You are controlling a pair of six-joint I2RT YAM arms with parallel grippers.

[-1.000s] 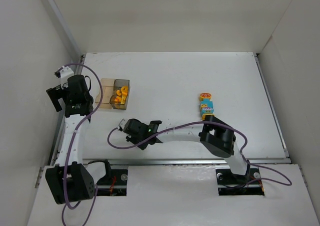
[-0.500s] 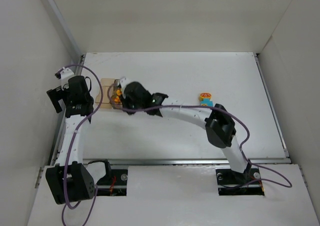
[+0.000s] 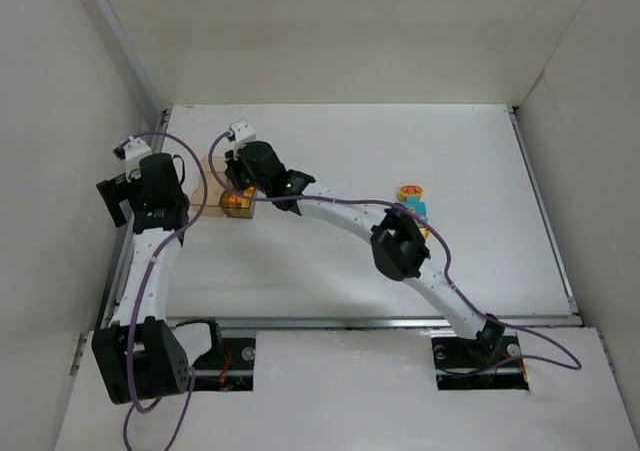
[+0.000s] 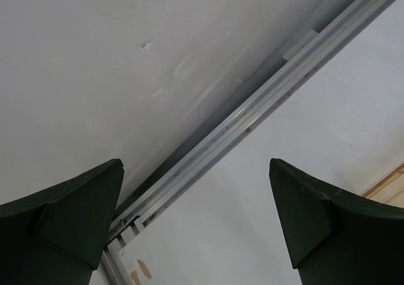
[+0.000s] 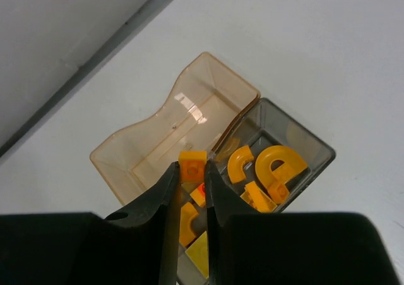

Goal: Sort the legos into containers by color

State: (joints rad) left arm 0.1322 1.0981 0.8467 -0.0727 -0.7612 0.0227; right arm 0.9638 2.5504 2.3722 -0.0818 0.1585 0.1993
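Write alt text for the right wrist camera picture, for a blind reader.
The right hand pinches a small orange square lego piece between its black fingers, above the seam joining a tan-clear plastic box and a smoky grey plastic box on a white table. The tan-clear box shows no pieces; the grey one holds orange curved and blocky lego pieces.

Tan-clear square plastic box (image 5: 164, 139) and smoky grey square plastic box (image 5: 303, 149) sat joined side by side on white table (image 3: 350, 151), toward its back-left corner. From the top view the tan-clear box lay left and the grey box right. Orange curved plastic legos (image 5: 281, 162) lay inside the grey box. Right gripper (image 5: 189, 174) hung above both boxes. Small orange square plastic lego (image 5: 192, 165) sat pinched between its fingers, over the shared wall. Stack of cyan, yellow and orange-red plastic bricks (image 3: 412, 206) stood well right of the boxes, mid-table. Left gripper (image 4: 196, 165) was left of the boxes, by the metal rail (image 4: 252, 117) along the table's left edge.
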